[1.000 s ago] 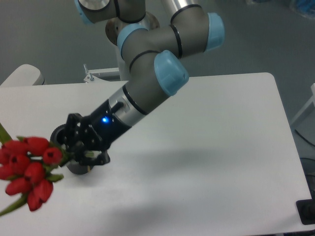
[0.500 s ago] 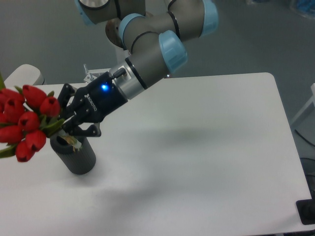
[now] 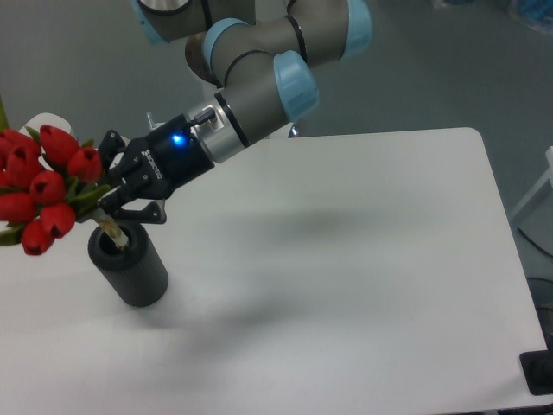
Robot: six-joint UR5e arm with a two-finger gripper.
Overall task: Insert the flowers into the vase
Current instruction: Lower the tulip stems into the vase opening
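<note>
The flowers (image 3: 41, 186) are a bunch of red tulip buds with green leaves, tilted up to the left at the frame's left edge. Their pale stems (image 3: 110, 228) slant down so the tips reach the mouth of the vase (image 3: 130, 268), a matte black cylinder standing upright on the white table. My gripper (image 3: 111, 206) is shut on the flowers' stems just below the leaves, directly above and slightly left of the vase's mouth. Some buds are cut off by the left edge.
The white table (image 3: 346, 259) spreads to the right of the vase. The arm (image 3: 251, 95) reaches in from the top centre. A pale rounded object (image 3: 47, 125) and a small metal bracket (image 3: 155, 130) sit at the table's far left edge.
The gripper has risen and swung the bouquet upward, from lying low in front of the vase to tilted above it. The stem tips now sit at the vase's mouth.
</note>
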